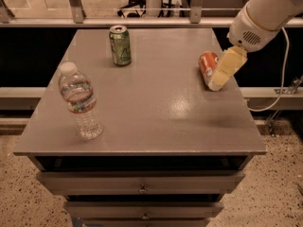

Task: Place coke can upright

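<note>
The coke can (206, 65) lies on its side near the right edge of the grey table (156, 112); it is red-orange with white lettering, and its near end is hidden. My gripper (218, 81), cream-coloured on a white arm, reaches in from the upper right and hangs over the can, covering its right half. I cannot tell whether it touches the can.
A green can (120, 45) stands upright at the back left of the table. A clear plastic water bottle (80, 101) stands upright near the front left. Drawers (142, 188) sit under the tabletop. A white cable (283, 65) hangs at the right.
</note>
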Motion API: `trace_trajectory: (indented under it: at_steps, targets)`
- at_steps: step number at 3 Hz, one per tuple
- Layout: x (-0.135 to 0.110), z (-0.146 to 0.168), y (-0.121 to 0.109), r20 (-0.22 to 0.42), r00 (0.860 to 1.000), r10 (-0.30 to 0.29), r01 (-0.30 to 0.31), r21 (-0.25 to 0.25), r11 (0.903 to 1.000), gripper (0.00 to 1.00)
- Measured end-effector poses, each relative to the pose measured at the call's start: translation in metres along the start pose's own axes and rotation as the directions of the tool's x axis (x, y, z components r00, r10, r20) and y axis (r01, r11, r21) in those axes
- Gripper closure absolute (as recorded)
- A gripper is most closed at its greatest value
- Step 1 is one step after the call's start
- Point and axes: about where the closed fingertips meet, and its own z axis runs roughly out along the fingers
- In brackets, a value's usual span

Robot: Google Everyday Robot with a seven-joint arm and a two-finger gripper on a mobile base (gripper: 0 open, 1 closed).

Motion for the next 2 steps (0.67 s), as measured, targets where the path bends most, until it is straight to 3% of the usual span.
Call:
trace_trajectory:
  at_steps: [1,2]
  targets:
    - [-0.010,0.015,-0.037,0.035,0.988,0.151,-0.151,0.024,0.9882,0.00]
    - [-0.016,0.028,-0.064,0.047,0.952,0.303,-0.305,0.034,0.9519,0.00]
